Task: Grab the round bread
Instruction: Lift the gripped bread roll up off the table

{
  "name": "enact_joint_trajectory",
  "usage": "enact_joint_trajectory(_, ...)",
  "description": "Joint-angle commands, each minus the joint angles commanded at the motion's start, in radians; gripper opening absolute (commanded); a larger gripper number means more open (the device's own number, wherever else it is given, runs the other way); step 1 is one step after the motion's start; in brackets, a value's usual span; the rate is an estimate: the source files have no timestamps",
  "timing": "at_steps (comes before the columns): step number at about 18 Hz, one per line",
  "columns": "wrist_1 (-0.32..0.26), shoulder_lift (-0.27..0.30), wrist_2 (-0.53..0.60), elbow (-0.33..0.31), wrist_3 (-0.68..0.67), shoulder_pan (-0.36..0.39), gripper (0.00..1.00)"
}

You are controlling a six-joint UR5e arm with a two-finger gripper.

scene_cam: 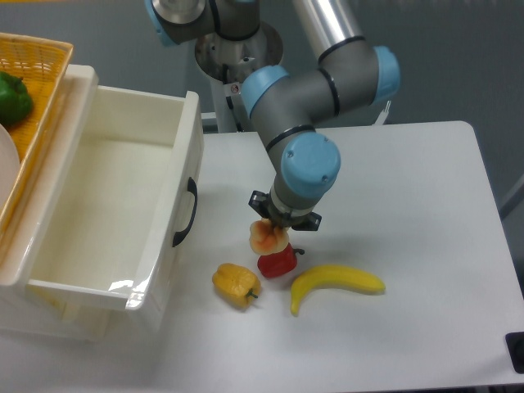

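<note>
Pincer point(273, 232) pointing straight down

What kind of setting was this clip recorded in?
Probably a robotics lab tabletop: a grey-and-blue robot arm over a plain white table, toy-like food such as a yellow banana, and an open white drawer box.

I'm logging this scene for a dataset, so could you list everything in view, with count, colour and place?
round bread: one, pale peach-orange, mid-table just under the gripper, in front of the red pepper
red pepper: one, red, partly hidden behind the bread
yellow pepper: one, yellow-orange, on the table left of the red pepper
banana: one, yellow, on the table right of the red pepper
bin: one, white with black handle, left side
basket: one, yellow wicker, far left
green pepper: one, green, in the basket
table: one, white
gripper: one, dark, at the bread; jaws hidden
</note>
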Motion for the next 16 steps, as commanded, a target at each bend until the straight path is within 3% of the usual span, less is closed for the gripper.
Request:
enact_joint_trajectory(10, -0.035, 0.064, -0.175, 0.063, -0.026, 0.049, 0.04)
enact_joint_trajectory(16, -0.031, 0.109, -0.279, 0.064, -0.164, 0.063, 0.05)
